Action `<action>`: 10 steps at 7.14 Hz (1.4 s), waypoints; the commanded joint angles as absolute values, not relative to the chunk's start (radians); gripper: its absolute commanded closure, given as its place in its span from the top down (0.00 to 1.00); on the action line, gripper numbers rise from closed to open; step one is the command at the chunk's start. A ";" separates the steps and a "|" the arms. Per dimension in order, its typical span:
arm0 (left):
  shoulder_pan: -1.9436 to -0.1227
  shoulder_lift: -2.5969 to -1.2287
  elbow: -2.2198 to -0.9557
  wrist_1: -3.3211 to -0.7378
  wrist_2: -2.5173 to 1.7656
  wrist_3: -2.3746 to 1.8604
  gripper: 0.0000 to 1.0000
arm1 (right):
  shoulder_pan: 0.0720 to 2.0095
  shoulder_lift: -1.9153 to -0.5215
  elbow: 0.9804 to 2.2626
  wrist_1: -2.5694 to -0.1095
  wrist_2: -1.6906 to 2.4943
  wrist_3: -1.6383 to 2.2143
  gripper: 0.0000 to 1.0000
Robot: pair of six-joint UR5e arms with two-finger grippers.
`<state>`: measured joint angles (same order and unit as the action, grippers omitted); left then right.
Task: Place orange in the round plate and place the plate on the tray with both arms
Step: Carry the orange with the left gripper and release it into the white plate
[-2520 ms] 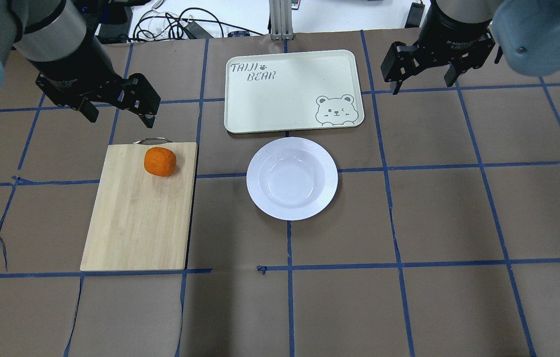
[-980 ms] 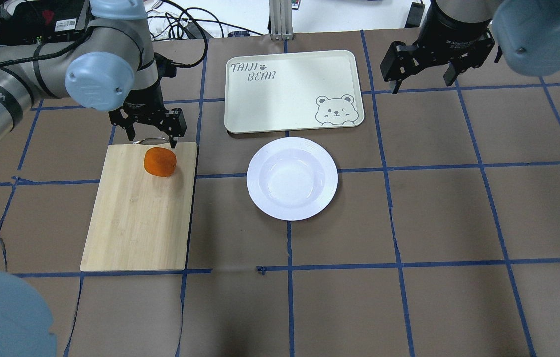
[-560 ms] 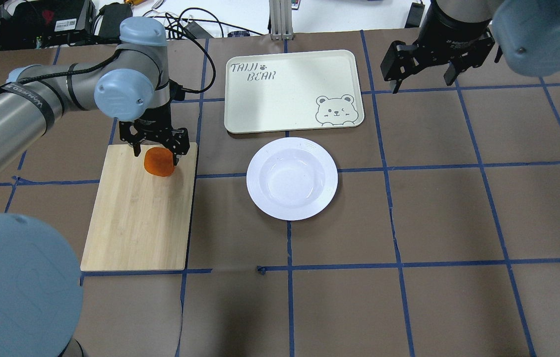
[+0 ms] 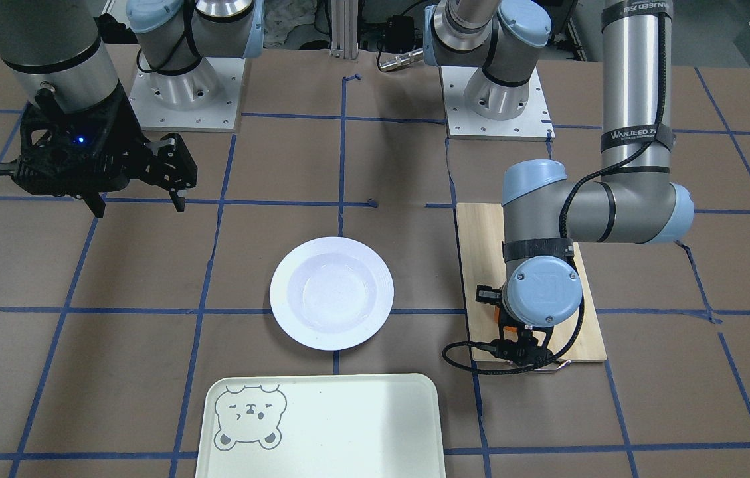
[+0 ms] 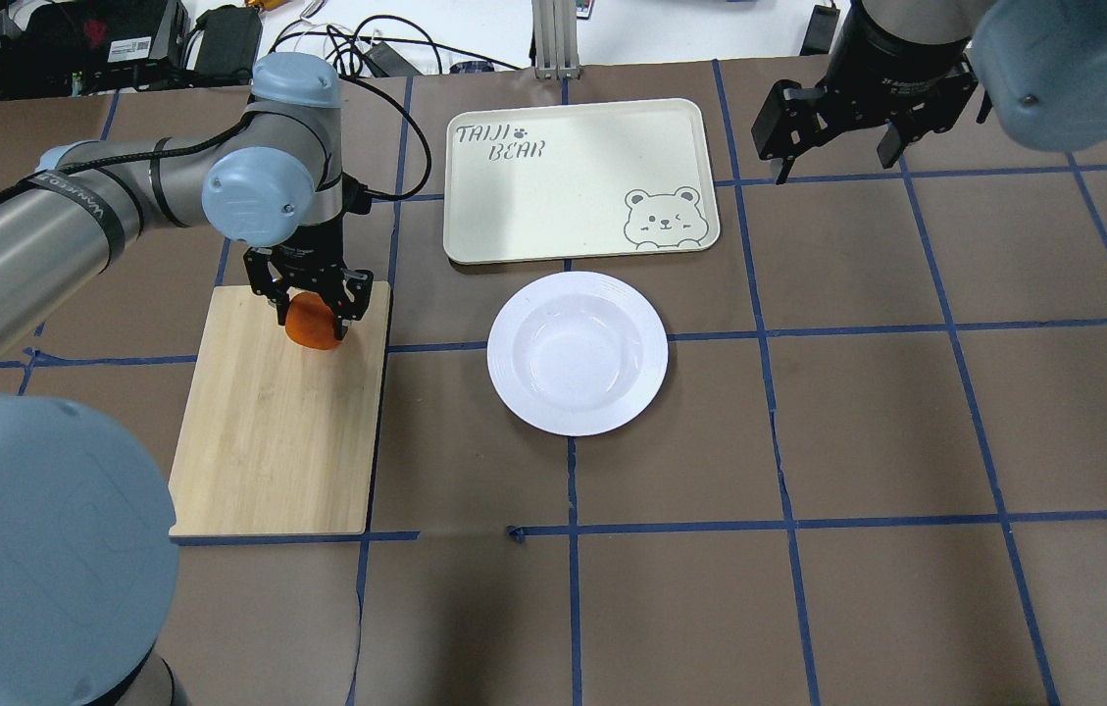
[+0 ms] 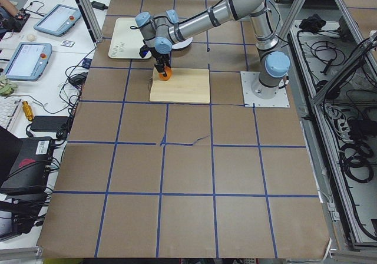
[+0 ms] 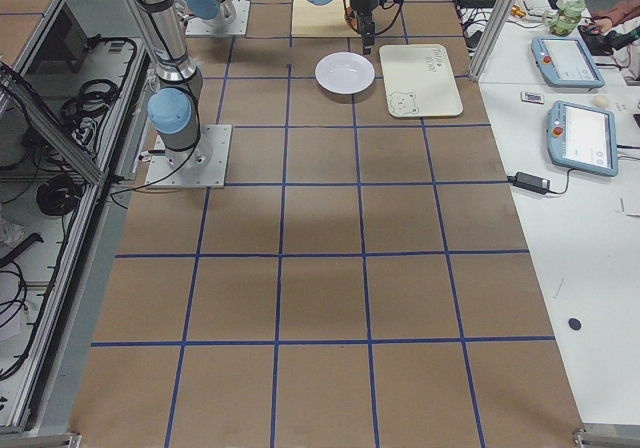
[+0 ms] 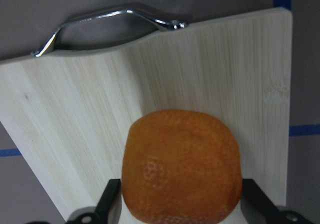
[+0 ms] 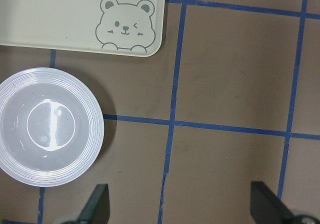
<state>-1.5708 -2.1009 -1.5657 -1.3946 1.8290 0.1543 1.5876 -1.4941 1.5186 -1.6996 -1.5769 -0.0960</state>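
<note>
The orange (image 5: 315, 329) sits at the far end of a bamboo cutting board (image 5: 269, 441), near its metal handle. My left gripper (image 5: 312, 322) points down at a tilt over it, one finger on each side of the fruit and pressed to it. In the left wrist view the orange (image 8: 182, 169) fills the gap between the two black fingers (image 8: 109, 204). The white round plate (image 5: 524, 392) lies empty at the table's middle, just in front of the cream tray (image 5: 573, 176). My right gripper (image 5: 837, 147) hangs open above the table, right of the tray.
The cutting board's metal handle (image 8: 107, 21) lies just beyond the orange. The plate (image 9: 50, 126) and the tray's bear corner (image 9: 127, 26) show below the right wrist. Cables and equipment lie beyond the table's far edge.
My left arm swung over the cutting board and came down on the orange, and its fingers narrowed onto the fruit. The right arm, plate and tray have not moved.
</note>
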 commanded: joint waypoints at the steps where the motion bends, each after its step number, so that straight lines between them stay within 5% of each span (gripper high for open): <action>1: -1.572 -2.085 -1.552 -1.400 1.812 0.155 0.00 | 1.588 -1.494 1.519 -1.700 -1.577 -0.097 1.00; 9: -1.945 -2.088 -1.526 -1.295 1.388 -0.643 0.00 | 1.586 -1.494 1.519 -1.700 -1.578 -0.097 1.00; 10: -1.962 -2.104 -1.537 -1.295 1.391 -0.643 0.06 | 1.586 -1.494 1.519 -1.700 -1.578 -0.097 1.00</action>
<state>-1.9251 -2.0851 -1.5281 -1.3190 1.4054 -0.5851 1.5861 -1.4941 1.5186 -1.7001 -1.5785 -0.0966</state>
